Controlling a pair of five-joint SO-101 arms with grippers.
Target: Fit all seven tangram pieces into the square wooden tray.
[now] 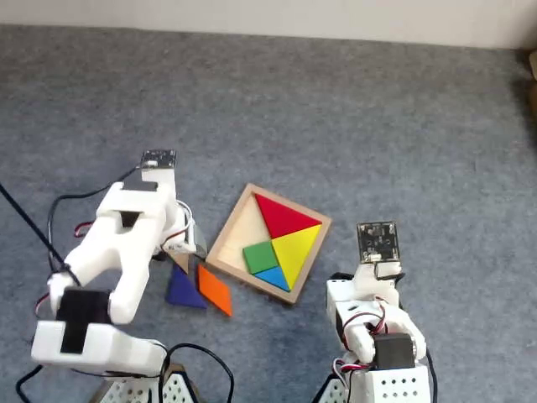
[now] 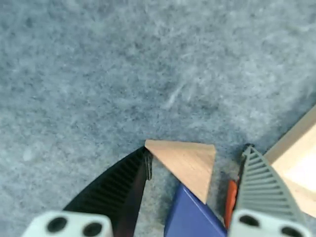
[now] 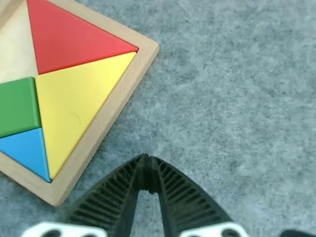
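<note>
Blue piece (image 1: 183,290) and orange piece (image 1: 215,290) crowd tray (image 1: 228,220).

The desk (image 1: 352,109) is mottled grey. The tray (image 1: 220,243) is pale wood. In it are a red triangle (image 1: 281,217), a yellow triangle (image 1: 298,250), a green square (image 1: 259,255) and a light blue triangle (image 1: 272,276). Outside it are a dark blue piece (image 1: 182,290), an orange piece (image 1: 215,289) and a tan bare-wood triangle (image 2: 185,160). The left claw (image 2: 197,149) has one black ridged finger (image 2: 123,182) and one grey (image 2: 259,182). The right claw (image 3: 149,160) is black and ridged.
</note>
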